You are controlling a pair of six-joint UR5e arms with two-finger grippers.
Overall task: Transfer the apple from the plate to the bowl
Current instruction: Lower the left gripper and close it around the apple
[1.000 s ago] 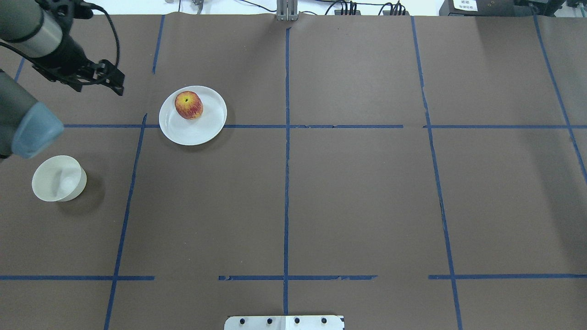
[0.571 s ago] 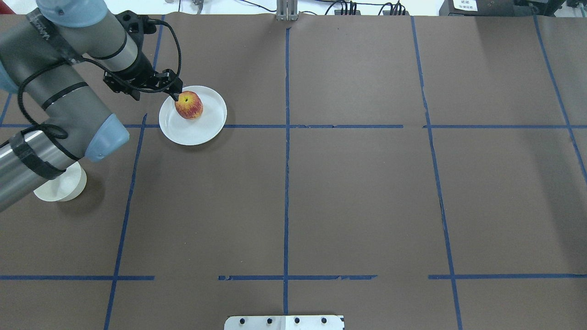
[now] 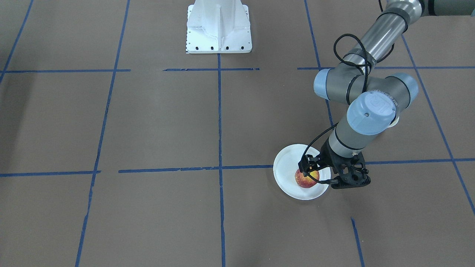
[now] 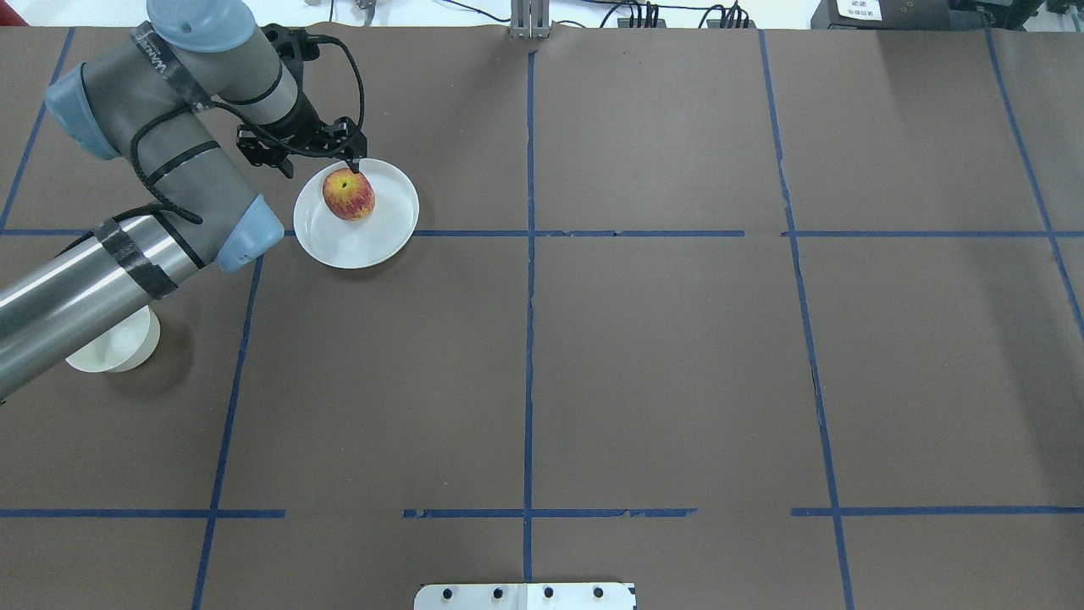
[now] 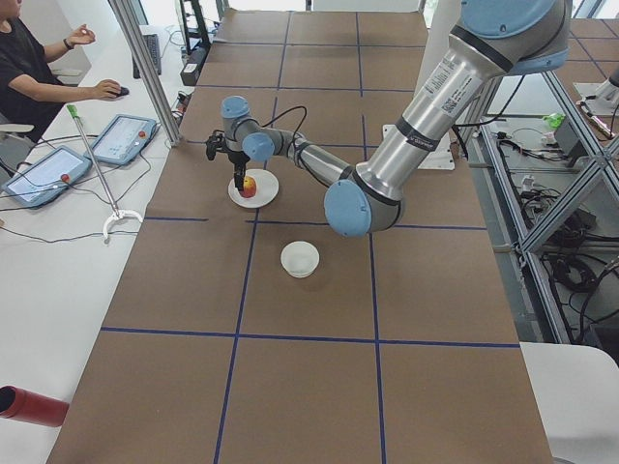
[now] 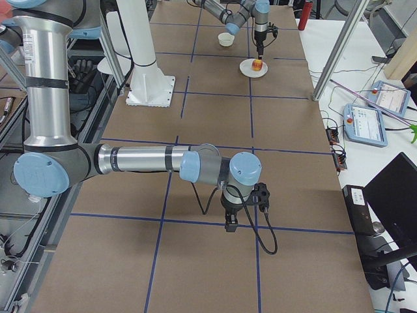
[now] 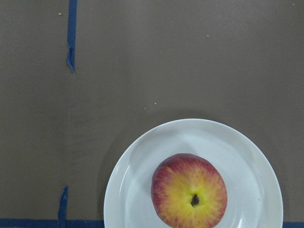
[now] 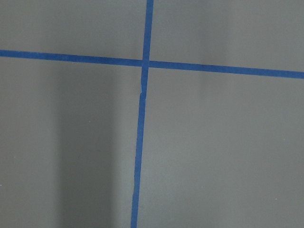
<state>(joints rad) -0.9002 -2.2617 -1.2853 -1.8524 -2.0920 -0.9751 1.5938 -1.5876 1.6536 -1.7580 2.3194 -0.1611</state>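
Two arms, one in play. Reading the overhead view left to right: the bowl (image 4: 118, 352) sits half under the left arm, at 8 o'clock from the plate (image 4: 364, 241). The left tool (image 4: 352, 167) hangs between 10 and 11 o'clock of the apple (image 4: 348, 194), which is stem-up on the plate and round, so no long axis. Finger spread? Probably side-on, can't tell. Bare table (image 4: 677, 356) all round. The right tool (image 6: 230, 223) is well apart, its state unreadable.
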